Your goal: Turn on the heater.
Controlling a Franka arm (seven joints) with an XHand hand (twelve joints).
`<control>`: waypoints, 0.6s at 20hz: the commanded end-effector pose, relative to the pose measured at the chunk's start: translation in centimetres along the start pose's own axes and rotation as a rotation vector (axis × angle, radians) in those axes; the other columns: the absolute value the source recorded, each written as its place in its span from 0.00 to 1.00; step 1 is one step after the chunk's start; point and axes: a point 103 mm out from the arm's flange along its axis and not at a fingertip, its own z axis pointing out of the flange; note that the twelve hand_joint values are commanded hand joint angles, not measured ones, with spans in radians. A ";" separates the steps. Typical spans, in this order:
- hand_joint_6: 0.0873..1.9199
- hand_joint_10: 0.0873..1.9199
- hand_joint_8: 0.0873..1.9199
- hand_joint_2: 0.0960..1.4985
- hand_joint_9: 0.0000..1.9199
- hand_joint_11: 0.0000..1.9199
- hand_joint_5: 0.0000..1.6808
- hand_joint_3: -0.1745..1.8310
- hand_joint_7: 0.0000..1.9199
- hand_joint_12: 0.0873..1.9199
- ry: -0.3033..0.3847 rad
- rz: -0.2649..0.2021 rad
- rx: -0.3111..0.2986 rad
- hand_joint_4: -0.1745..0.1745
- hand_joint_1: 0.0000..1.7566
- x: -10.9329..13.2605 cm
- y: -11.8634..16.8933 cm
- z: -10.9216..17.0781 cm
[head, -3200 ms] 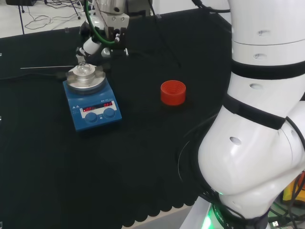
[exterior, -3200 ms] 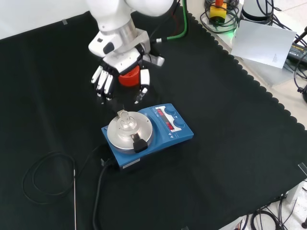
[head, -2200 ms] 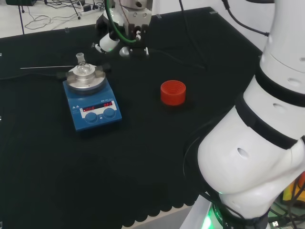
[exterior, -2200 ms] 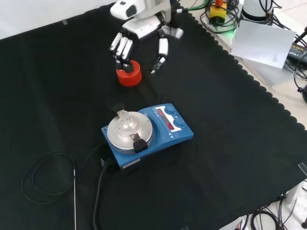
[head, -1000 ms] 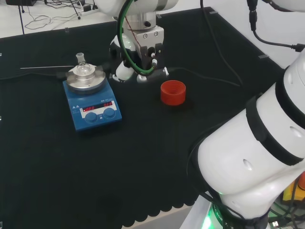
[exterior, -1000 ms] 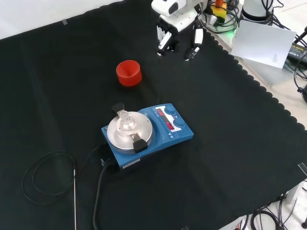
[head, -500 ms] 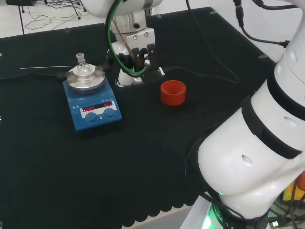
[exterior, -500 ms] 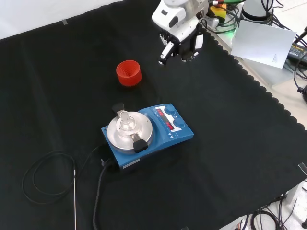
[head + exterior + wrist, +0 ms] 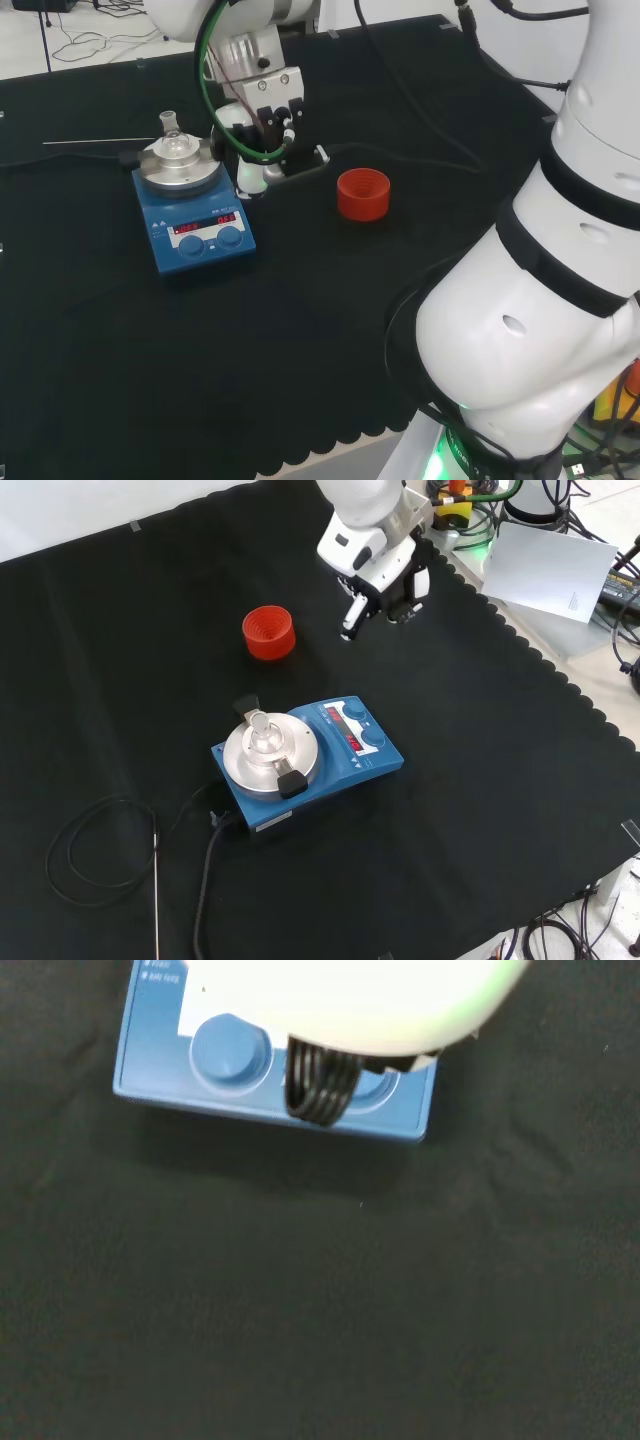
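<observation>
Hovering over the black cloth of the worktop point(image 9: 520, 780) with the hand point(image 9: 385, 585), up and to the right of the heater in the front view, touching nothing. One finger point(image 9: 350, 620) stuck out straight and pointing down, the others tucked in around empty air. Down on the cloth, the blue heater point(image 9: 345, 760), near the middle of the front view, with lit red digits on its sloped front panel and two round blue knobs point(image 9: 372, 738) just beside them. On its round metal top plate point(image 9: 270, 758), a small clear glass flask point(image 9: 260, 730), standing upright. Beyond the heater in the front view, well apart, a red ribbed ring point(image 9: 268, 632), sitting alone on the cloth. In the head view, hand point(image 9: 255, 165) just right of the heater point(image 9: 195, 225), red ring point(image 9: 362, 193) farther right. From the wrist view, heater's front edge point(image 9: 270, 1110) close by, one knob point(image 9: 230, 1048) plainly visible, blurred white part of the hand point(image 9: 350, 1005) in front. At the front view's lower left, a black cable point(image 9: 90, 850) looping away from the heater.
</observation>
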 end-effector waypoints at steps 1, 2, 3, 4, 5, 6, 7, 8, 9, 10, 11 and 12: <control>0.12 0.76 0.85 0.27 0.85 0.80 0.22 0.75 0.82 0.77 -0.014 -0.025 0.174 0.36 0.83 -0.2 0.9 1.2; 0.11 0.76 0.85 0.27 0.85 0.80 0.22 0.75 0.82 0.77 -0.016 -0.027 0.184 0.37 0.83 -0.1 1.0 1.3; 0.11 0.76 0.85 0.27 0.85 0.80 0.21 0.76 0.82 0.77 -0.020 -0.030 0.196 0.38 0.83 0.1 1.1 1.5; 0.11 0.76 0.85 0.27 0.85 0.80 0.21 0.76 0.82 0.77 -0.023 -0.035 0.211 0.38 0.83 0.4 1.2 1.6; 0.11 0.76 0.85 0.27 0.85 0.80 0.21 0.76 0.82 0.77 -0.025 -0.040 0.226 0.39 0.83 0.6 1.3 1.8; 0.10 0.76 0.86 0.27 0.85 0.80 0.20 0.76 0.82 0.77 -0.026 -0.046 0.237 0.40 0.83 0.9 1.4 1.9; 0.10 0.76 0.86 0.27 0.86 0.80 0.20 0.76 0.82 0.77 -0.027 -0.051 0.245 0.40 0.83 1.1 1.5 2.1; 0.10 0.76 0.86 0.27 0.86 0.80 0.20 0.76 0.82 0.77 -0.030 -0.056 0.256 0.41 0.83 1.4 1.7 2.2; 0.10 0.76 0.86 0.27 0.86 0.80 0.20 0.76 0.82 0.77 -0.032 -0.059 0.266 0.42 0.83 1.7 1.8 2.4; 0.09 0.76 0.86 0.26 0.86 0.80 0.20 0.76 0.82 0.77 -0.033 -0.063 0.272 0.42 0.83 1.9 1.9 2.5; 0.09 0.77 0.86 0.26 0.86 0.80 0.20 0.77 0.82 0.77 -0.036 -0.065 0.277 0.43 0.83 2.1 2.1 2.6; 0.08 0.77 0.86 0.26 0.86 0.80 0.20 0.77 0.82 0.78 -0.039 -0.071 0.280 0.44 0.83 2.2 2.2 2.8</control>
